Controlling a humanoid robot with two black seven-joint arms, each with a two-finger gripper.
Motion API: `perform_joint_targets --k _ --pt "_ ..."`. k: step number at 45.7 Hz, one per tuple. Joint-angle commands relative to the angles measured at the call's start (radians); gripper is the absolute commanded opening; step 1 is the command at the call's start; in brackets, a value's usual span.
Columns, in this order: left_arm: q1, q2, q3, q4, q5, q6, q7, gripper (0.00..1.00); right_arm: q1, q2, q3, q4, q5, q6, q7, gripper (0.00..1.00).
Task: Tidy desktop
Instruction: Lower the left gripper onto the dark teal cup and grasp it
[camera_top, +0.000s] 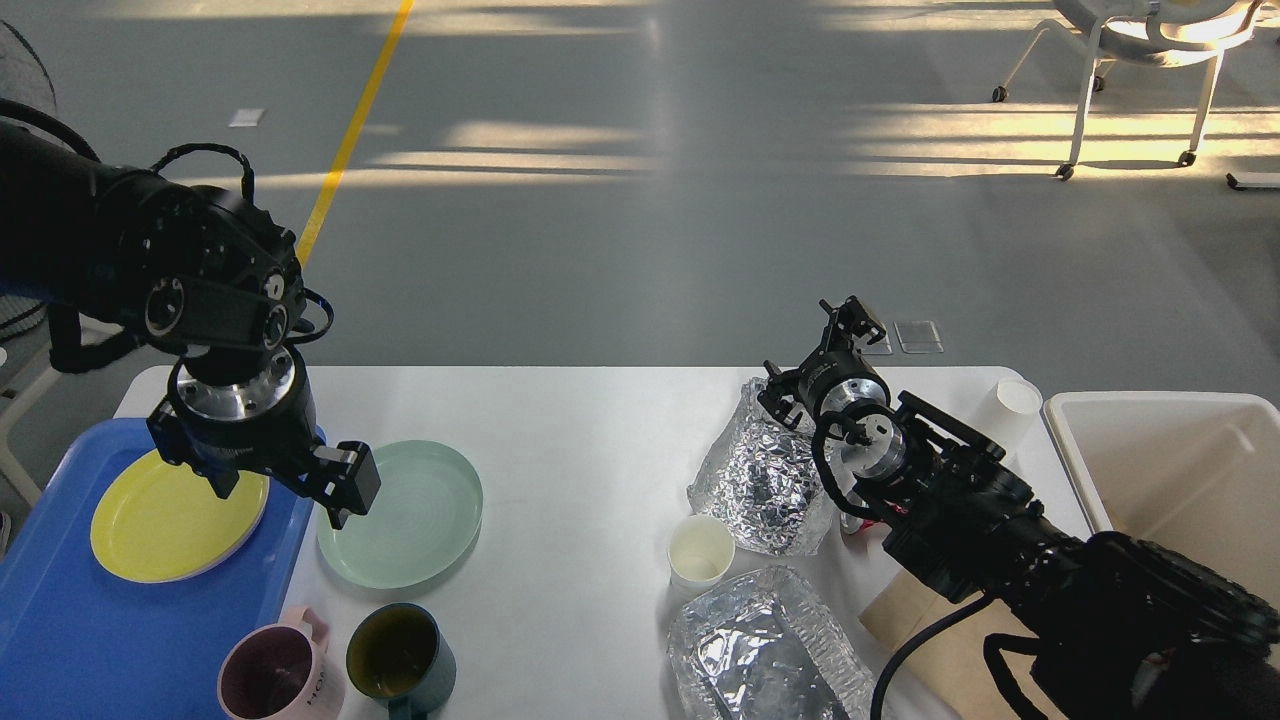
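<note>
The white desktop (590, 420) spans the view. My left gripper (282, 492) hangs open, fingers pointing down, over the right edge of the blue tray (60, 620), between the yellow plate (165, 525) on the tray and the pale green plate (410, 520) on the desktop. It holds nothing. My right gripper (848, 322) is raised above the far edge of the desktop, behind a crumpled foil sheet (765, 480). Its two dark fingers are plainly apart, open.
A pink mug (275, 675) and a dark teal mug (395, 655) stand at the front left. A paper cup (700, 550) sits by a second foil sheet (765, 645). Another paper cup (1010, 405) stands beside the off-white bin (1180, 470). Brown paper (930, 630) lies under my right arm.
</note>
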Motion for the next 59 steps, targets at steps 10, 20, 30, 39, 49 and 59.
perform_joint_targets --k 10,20,30,39,49,59 --pt "0.252 0.002 -0.112 0.017 0.004 0.182 0.102 0.97 0.000 0.000 0.000 0.000 0.001 0.000 0.000 1.00" --pt "0.341 0.002 -0.179 0.035 0.036 0.260 0.191 0.97 0.000 0.000 0.000 0.000 0.000 0.000 0.000 1.00" --pt "0.392 0.000 -0.184 0.040 0.113 0.279 0.220 0.97 0.000 0.000 0.000 0.000 0.000 0.000 0.000 1.00" --pt "0.448 -0.002 -0.248 0.058 0.154 0.297 0.220 0.96 0.000 0.000 0.000 0.000 0.000 0.000 0.000 1.00" --pt "0.467 -0.015 -0.256 0.061 0.182 0.369 0.220 0.95 0.000 0.000 0.000 0.000 0.000 0.000 0.000 1.00" --pt "0.496 -0.043 -0.248 0.058 0.288 0.374 0.220 0.89 0.000 0.000 0.000 0.000 0.001 0.000 0.000 1.00"
